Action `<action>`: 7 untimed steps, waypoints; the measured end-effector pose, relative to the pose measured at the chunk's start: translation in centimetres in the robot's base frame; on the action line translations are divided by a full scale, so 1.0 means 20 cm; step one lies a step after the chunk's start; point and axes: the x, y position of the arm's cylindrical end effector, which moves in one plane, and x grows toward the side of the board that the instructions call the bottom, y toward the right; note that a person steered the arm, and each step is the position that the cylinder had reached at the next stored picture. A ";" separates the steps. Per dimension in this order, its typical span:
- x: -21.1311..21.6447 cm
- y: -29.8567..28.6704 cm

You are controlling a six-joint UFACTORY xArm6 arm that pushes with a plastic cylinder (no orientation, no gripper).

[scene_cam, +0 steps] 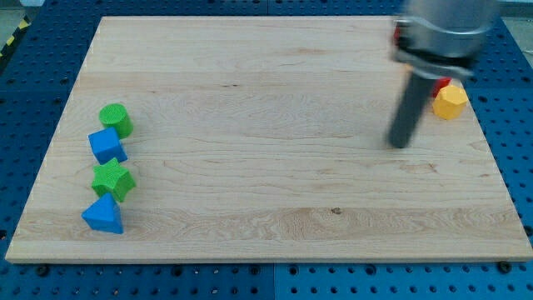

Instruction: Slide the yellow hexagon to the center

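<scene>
The yellow hexagon (pixel 450 102) lies near the board's right edge, in the upper right of the view. A red block (pixel 444 83) peeks out just above it, mostly hidden by the arm. My tip (pixel 401 143) sweeps just over the board to the left of and a little below the yellow hexagon, a short gap apart from it. The dark rod rises from the tip toward the arm at the view's top right.
At the board's left edge stand, from top to bottom, a green cylinder (pixel 115 120), a blue cube (pixel 107 146), a green star-like block (pixel 112 180) and a blue triangle (pixel 103 215). The wooden board (pixel 266 192) lies on a blue perforated table.
</scene>
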 end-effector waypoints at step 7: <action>-0.30 0.47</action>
